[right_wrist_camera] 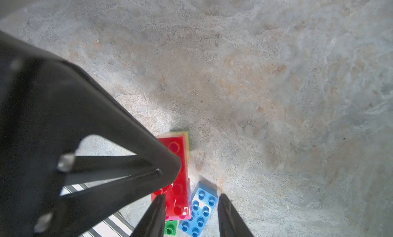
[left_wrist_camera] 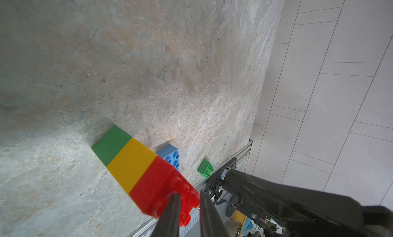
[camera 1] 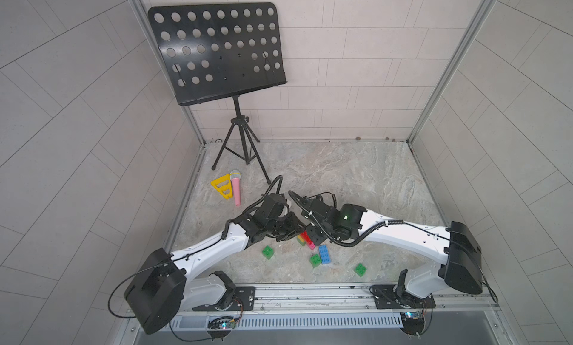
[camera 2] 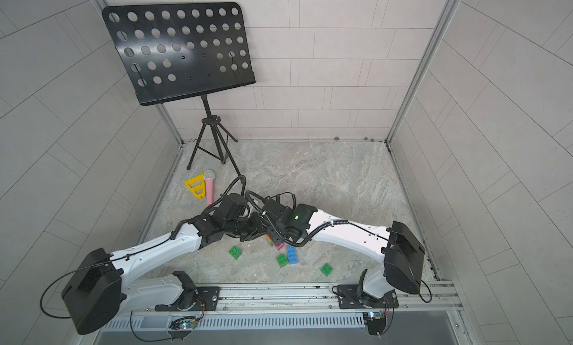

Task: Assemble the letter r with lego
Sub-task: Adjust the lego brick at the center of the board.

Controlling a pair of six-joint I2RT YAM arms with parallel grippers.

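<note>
A stack of lego stands near the front middle of the floor: a green brick [left_wrist_camera: 111, 143] at the bottom, a yellow brick [left_wrist_camera: 131, 163] on it, and a longer red brick [left_wrist_camera: 153, 189] on top. A pink brick [camera 1: 312, 246] shows under the red one's overhanging end. My left gripper [left_wrist_camera: 190, 194] is over the red brick's studded end, its jaws a narrow gap apart. My right gripper [right_wrist_camera: 191, 195] hovers open above the same end, holding nothing. The blue brick [camera 1: 324, 254] lies flat beside the stack. Three loose green bricks [camera 1: 268, 252] [camera 1: 315, 260] [camera 1: 360, 269] sit nearer the front.
A black music stand [camera 1: 217, 52] on a tripod fills the back left corner. A yellow plastic triangle [camera 1: 221, 187] and a pink toy microphone [camera 1: 236, 188] lie in front of it. The metal rail [camera 1: 310, 292] runs along the front edge, and tiled walls enclose the floor.
</note>
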